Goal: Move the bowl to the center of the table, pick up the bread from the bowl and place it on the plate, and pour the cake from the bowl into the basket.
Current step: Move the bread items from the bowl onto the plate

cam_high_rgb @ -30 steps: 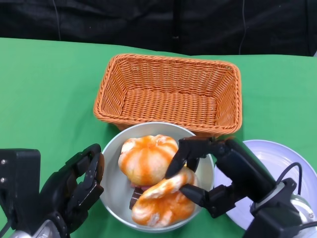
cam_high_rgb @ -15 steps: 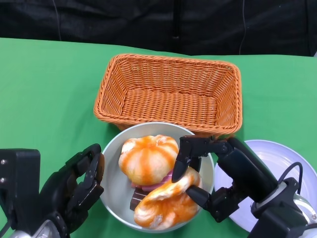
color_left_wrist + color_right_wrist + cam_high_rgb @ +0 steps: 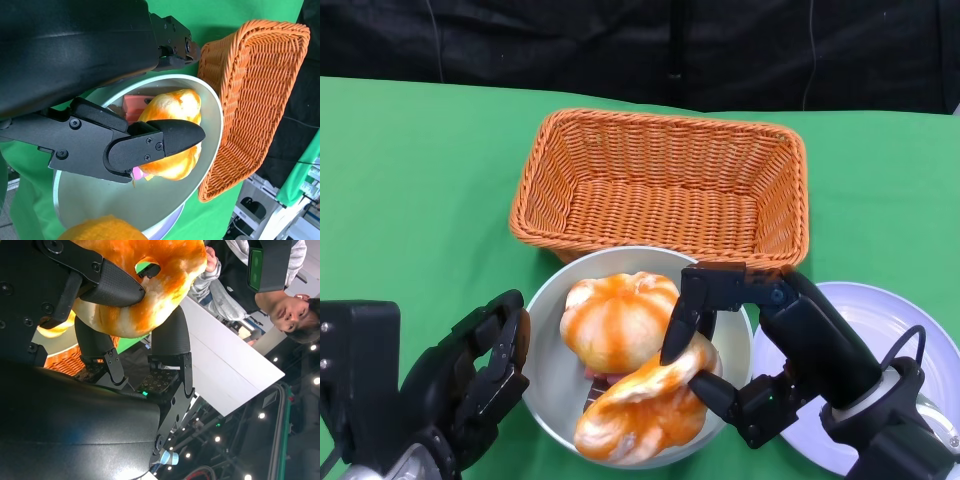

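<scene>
While the right robot hand [image 3: 720,345] pinches bread [image 3: 638,405], green cloth [image 3: 410,200] meets a black backdrop [image 3: 620,50].

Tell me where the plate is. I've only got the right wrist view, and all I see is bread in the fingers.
Observer: The plate lies on the table just right of the bowl.
Operator: Is anything left in the bowl?
Observer: Yes, a second bread lies in it, on the basket side of the bread you hold.
Operator: And the left hand?
Observer: The left hand is beside the bowl's left rim and holds nothing.
</scene>
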Controlling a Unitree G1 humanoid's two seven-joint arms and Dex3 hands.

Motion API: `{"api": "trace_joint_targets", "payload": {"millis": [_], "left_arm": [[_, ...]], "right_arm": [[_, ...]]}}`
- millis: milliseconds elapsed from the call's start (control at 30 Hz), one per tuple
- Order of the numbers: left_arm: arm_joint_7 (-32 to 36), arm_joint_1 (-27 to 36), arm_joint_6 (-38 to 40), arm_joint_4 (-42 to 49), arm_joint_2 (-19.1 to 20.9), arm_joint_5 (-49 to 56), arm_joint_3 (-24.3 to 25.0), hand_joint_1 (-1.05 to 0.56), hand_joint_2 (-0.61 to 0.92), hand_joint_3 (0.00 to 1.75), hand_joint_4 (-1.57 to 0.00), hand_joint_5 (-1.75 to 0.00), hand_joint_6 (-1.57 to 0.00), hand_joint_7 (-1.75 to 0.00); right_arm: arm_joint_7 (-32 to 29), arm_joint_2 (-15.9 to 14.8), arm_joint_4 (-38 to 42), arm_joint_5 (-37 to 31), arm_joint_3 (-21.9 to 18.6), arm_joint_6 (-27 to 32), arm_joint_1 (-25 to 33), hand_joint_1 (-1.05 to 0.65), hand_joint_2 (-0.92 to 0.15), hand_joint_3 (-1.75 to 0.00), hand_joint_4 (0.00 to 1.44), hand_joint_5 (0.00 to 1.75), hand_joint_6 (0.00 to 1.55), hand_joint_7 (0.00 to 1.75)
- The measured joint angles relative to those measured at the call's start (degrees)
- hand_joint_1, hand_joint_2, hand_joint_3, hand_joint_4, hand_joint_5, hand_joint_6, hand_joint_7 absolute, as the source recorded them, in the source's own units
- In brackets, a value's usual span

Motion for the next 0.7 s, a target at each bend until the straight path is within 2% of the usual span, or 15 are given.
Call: {"api": "trace_joint_targets", "payload": {"millis": [433, 700], "left_arm": [[0.0, -0.01, 0.01, 0.01, -0.04, 0.0, -0.01, -0.64, 0.92, 0.65, -0.1, -0.17, -0.14, 0.0], [-0.08, -0.4, -0.04, 0.94, -0.05, -0.02, 0.15, -0.64, 0.92, 0.64, -0.1, -0.19, -0.16, -0.01]], "right_arm": [[0.13, 0.54, -0.49, -0.04, -1.1, -0.71, 0.73, -0.09, -0.12, -1.75, 1.03, 1.75, 0.9, 1.58], [-1.25, 2.3, -1.03, -0.02, -3.49, -1.88, -0.44, -0.08, -0.13, -1.75, 1.03, 1.75, 0.89, 1.58]]}}
